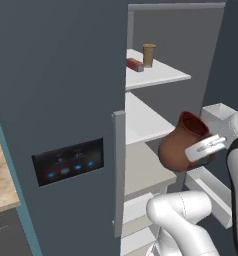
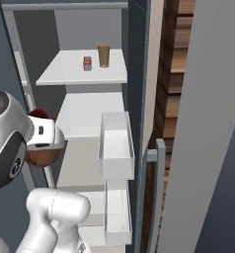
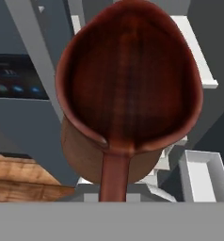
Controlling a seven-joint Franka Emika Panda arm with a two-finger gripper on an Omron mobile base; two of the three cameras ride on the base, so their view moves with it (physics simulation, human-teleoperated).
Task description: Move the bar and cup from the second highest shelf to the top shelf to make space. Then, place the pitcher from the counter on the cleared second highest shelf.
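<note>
Inside the tall grey cabinet [image 1: 61,75], its door swung aside, the top shelf [image 1: 163,75] carries the tan cup [image 1: 149,54] and the small red bar [image 1: 135,64] side by side about midway between its front and back, while the second highest shelf [image 1: 141,120] below them lies bare. Just outside and slightly below that bare shelf's front edge hangs the reddish-brown pitcher [image 1: 183,142], tilted with its flared mouth turned up toward the hand, gripped by the gripper [image 1: 211,145], whose jaws are closed narrowly on the loop handle; in the hand view the handle runs straight down from the rim to the camera and the wide dark mouth [image 3: 128,80] faces it. By its look the clay jug would be rigid, fairly heavy for its size and breakable, its round belly too broad to span, which makes the handle the sensible hold; hung from there it may swing or twist, so the base should be levelled before it meets the shelf
</note>
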